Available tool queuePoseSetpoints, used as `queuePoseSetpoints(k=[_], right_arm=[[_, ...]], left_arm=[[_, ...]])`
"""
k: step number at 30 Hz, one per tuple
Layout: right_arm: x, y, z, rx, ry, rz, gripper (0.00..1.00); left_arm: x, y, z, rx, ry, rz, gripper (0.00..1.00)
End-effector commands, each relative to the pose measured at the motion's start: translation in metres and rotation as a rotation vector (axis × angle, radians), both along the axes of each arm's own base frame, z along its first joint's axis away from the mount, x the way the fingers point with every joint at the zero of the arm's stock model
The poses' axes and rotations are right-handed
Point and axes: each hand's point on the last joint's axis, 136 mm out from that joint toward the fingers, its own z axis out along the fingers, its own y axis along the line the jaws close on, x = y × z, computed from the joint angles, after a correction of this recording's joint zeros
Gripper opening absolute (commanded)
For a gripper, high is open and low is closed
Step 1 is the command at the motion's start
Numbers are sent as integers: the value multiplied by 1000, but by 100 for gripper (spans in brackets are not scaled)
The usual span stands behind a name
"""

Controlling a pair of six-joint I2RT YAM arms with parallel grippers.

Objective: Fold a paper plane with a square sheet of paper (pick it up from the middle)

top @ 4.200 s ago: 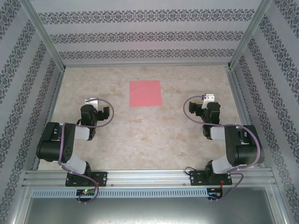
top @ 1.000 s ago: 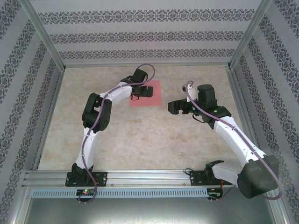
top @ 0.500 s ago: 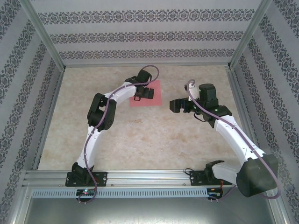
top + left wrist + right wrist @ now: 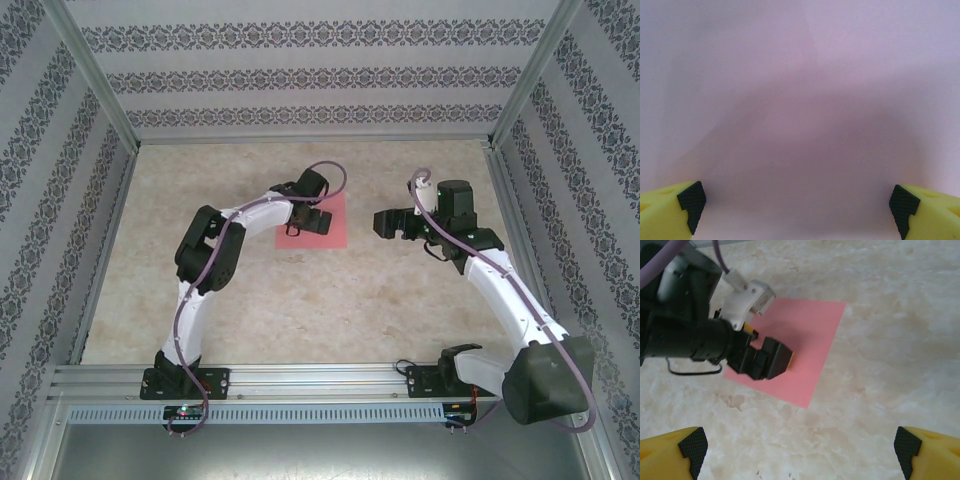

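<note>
The square sheet of paper lies flat and unfolded on the marble table, salmon pink. No paper plane is in view. My left gripper points down at the sheet's middle, open, its tips at or just above the paper. In the left wrist view the pink sheet is very close and blurred, and the yellow fingers stand wide apart at the bottom corners. My right gripper hovers open to the right of the sheet. The right wrist view looks down on the sheet and on the left gripper on it.
The marble tabletop is bounded by an aluminium frame, with patterned walls at the back and on both sides. The left arm reaches in from the near left. The right arm stretches from the near right.
The left gripper has drawn back toward the near edge while staying over the sheet, and the sheet seems to lie slightly nearer. The right gripper has shifted a little to the right.
</note>
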Motion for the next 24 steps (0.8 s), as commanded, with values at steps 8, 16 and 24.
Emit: queuePoseSetpoints(k=[8,16,24], right_arm=[[-18,-12,-16,-12,45,-29,98],[-26,-15,-28,-12,80,-43,98],[-32,-18,-38,-8,106,-62,98]], left_arm=[[-136,12,-53,131,261,-62,98],[-182,-4,-49,110,285,-81,98],[-190,-21,-37,57,254,71,100]])
